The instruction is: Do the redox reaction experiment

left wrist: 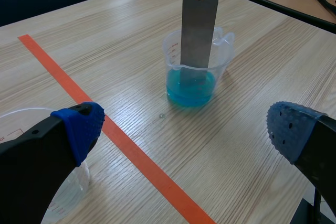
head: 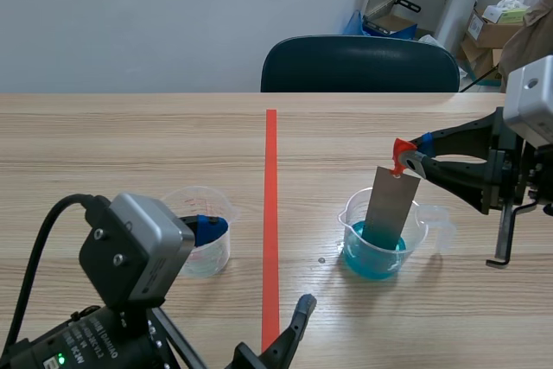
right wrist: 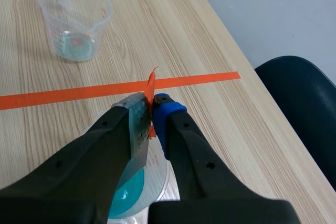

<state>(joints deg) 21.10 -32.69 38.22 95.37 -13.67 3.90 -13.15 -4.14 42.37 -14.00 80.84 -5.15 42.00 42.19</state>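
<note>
Scene view, starting at my left: my left tool (head: 259, 347) sits low over the near edge of the table (head: 130, 136), released, its fingers spread wide with nothing between them. Just beside it stands a clear beaker (head: 203, 244), which looks close to empty. Next comes the orange-red tape line (head: 270, 213) down the middle of the table. Past it is the beaker of blue liquid (head: 380, 239), and standing in that beaker is the metal strip (head: 390, 205), nearly upright, its lower end down in the liquid. I cannot tell whether it touches the bottom.

Furthest right, my right tool (head: 413, 162) is clenched on the orange tab stuck at the strip's top edge. The right wrist view shows the tab (right wrist: 137, 124) pinched flat between my two fingers.

I judge the strip to be thin, stiff and light, with smooth faces that could slip. The tab at the top edge is the place to hold it, dry and clear of the liquid. The beaker looks like thin, light plastic, so a strip levering against its rim could tip it and spill.
</note>
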